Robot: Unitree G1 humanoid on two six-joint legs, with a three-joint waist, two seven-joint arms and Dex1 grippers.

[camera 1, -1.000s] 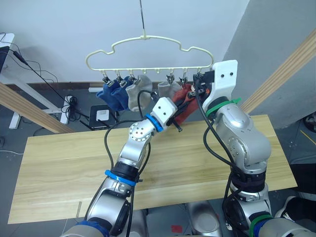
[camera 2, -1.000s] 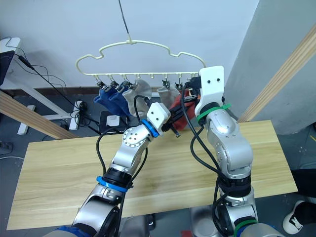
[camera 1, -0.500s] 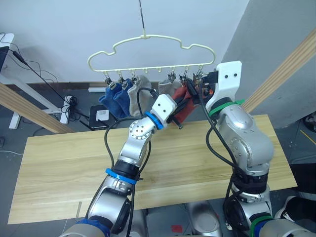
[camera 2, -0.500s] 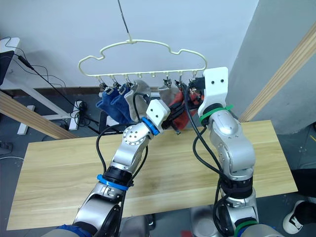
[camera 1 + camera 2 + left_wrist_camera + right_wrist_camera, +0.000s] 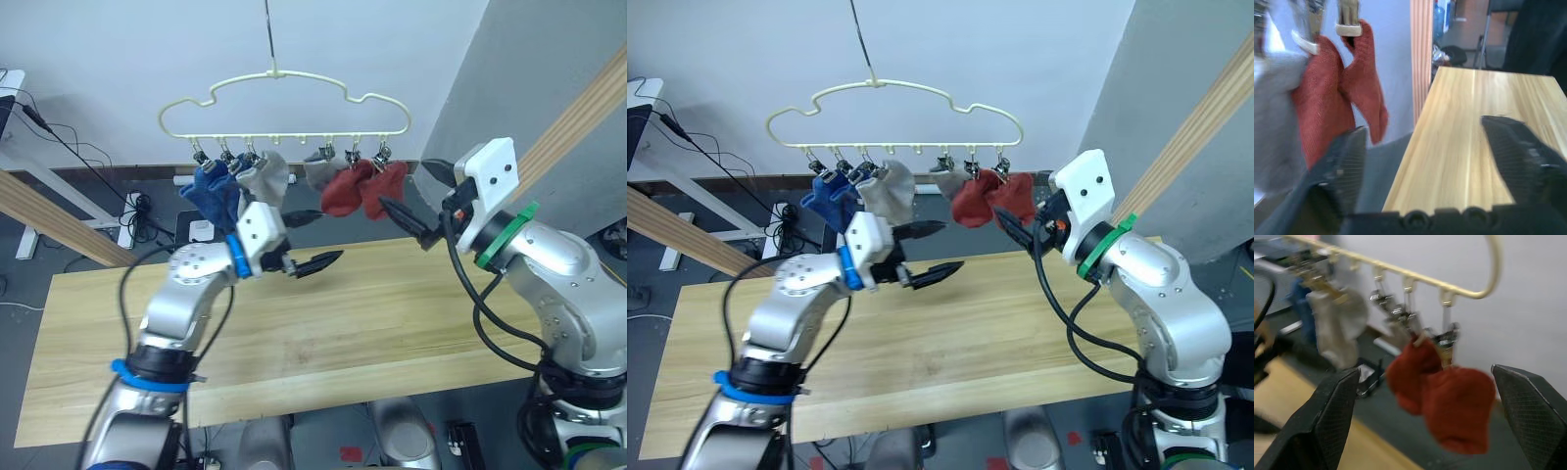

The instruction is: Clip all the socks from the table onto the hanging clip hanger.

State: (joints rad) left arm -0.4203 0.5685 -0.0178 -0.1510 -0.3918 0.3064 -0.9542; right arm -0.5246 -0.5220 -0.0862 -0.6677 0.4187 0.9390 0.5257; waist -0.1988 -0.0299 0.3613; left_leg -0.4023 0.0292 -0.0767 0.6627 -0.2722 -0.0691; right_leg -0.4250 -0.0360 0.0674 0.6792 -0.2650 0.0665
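Hanging at about 12 o'clock above the table [image 5: 411,323], the clip hanger [image 5: 284,103] is a thin pale-yellow wire with a wavy cloud outline, a long hook running up out of view, and a row of small metal clips along its lower bar. All six socks are on it. Two blue socks [image 5: 208,191] hang bunched at the 9 o'clock end, touching each other. A light grey sock [image 5: 263,179] sits just beside them, a second grey sock [image 5: 316,172] near the middle. Two rust-red socks [image 5: 364,188] hang from the clips toward the 3 o'clock end, overlapping; in the right wrist view they droop in soft rounded lumps below their clips.

Table is a long light-wood plank top with visible grain.

Left gripper [image 5: 315,240] hovers over the table below the grey socks, fingers spread wide, holding nothing. Right gripper [image 5: 419,201] sits at 3 o'clock of the red socks, near them but apart, fingers wide apart and empty.

Around: slanted wooden beams [image 5: 573,122] at either side, a pale wall behind, cables [image 5: 69,147] and a small white box [image 5: 203,228] on the floor beyond the table's far edge. Between either gripper and the hanger is open air.
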